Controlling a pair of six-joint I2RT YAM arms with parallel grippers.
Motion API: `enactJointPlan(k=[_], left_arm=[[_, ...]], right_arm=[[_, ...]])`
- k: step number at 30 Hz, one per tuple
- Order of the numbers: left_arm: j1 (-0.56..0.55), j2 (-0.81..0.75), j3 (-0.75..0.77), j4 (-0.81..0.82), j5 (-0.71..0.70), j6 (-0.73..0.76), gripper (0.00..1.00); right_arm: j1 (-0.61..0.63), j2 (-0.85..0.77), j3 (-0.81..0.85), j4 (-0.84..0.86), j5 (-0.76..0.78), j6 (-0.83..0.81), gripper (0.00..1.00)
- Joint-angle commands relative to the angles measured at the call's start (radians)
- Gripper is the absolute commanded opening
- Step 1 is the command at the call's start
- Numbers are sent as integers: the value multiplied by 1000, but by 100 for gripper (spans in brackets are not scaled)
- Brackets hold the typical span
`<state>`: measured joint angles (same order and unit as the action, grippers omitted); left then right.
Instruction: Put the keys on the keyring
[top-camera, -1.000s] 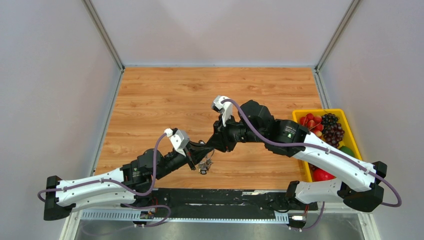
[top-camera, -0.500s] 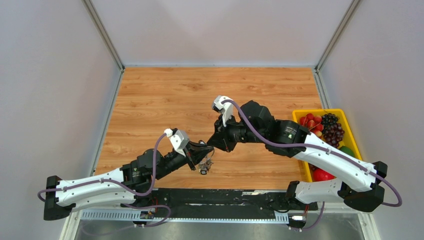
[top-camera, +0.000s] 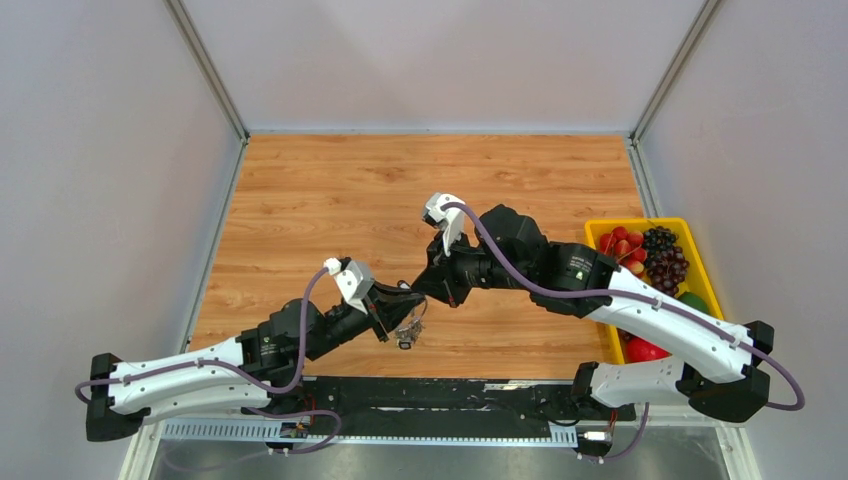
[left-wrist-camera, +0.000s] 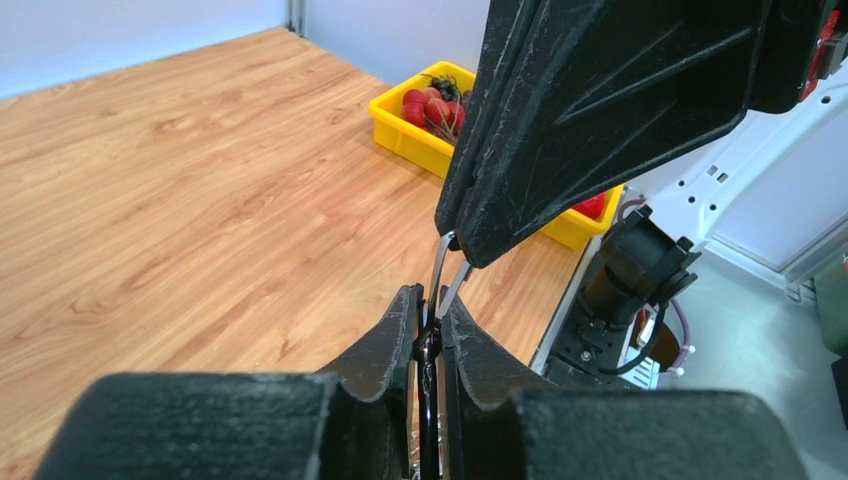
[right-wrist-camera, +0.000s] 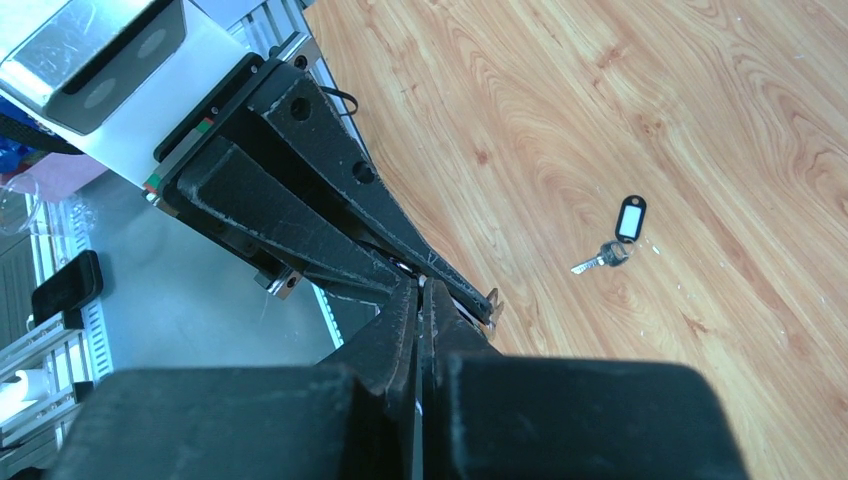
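Wood makes up the table top (top-camera: 330, 200), light brown with wavy lines, and plain grey walls (top-camera: 100, 150) stand on three sides of it. Around the middle of the table the two arms meet, tip to tip.

What has just changed is the right gripper (left-wrist-camera: 455, 250). A moment ago its fingers had a gap between them, and now they are pressed tight together on the thin silver keyring (left-wrist-camera: 445, 272). The left gripper (left-wrist-camera: 428, 300) sits just below it. Its fingers are almost closed too, with only a thin slit left, and the wire of the same ring runs up through that slit. So both grippers now hold the ring, up in the air above the table. The left arm has also slid a tiny bit to its own side.

I think this means the ring can now be held still at two spots, so it can be pulled open for a key. Some keys (top-camera: 408, 337) seem to hang under the left gripper, but they look too small to tell apart. One loose key (right-wrist-camera: 603, 257) with a black and white tag lies flat on the wood, well apart from the grippers, and is not on the ring yet.

Far off to the right, a yellow tray (top-camera: 600, 228) holds red and dark fruit (top-camera: 660, 255)
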<state>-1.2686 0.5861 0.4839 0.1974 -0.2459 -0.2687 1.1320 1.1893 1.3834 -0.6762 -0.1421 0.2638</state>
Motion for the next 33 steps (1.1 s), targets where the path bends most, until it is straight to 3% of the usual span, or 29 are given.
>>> enactJointPlan(k=[1,10,19,33], left_arm=[[-2,-55,14,63,-30,-14,21],[-1,-90,14,-13,-58,32,43],[-2,-81,14,-27,-54,90,45],[-1,-47,-6,93,10,185,46]], right_arm=[[28,-10,23,38,4,36,0],[40,0,63,-12,78,95,0],[42,15,113,-60,187,198,0],[42,77,181,-136,280,288,0]])
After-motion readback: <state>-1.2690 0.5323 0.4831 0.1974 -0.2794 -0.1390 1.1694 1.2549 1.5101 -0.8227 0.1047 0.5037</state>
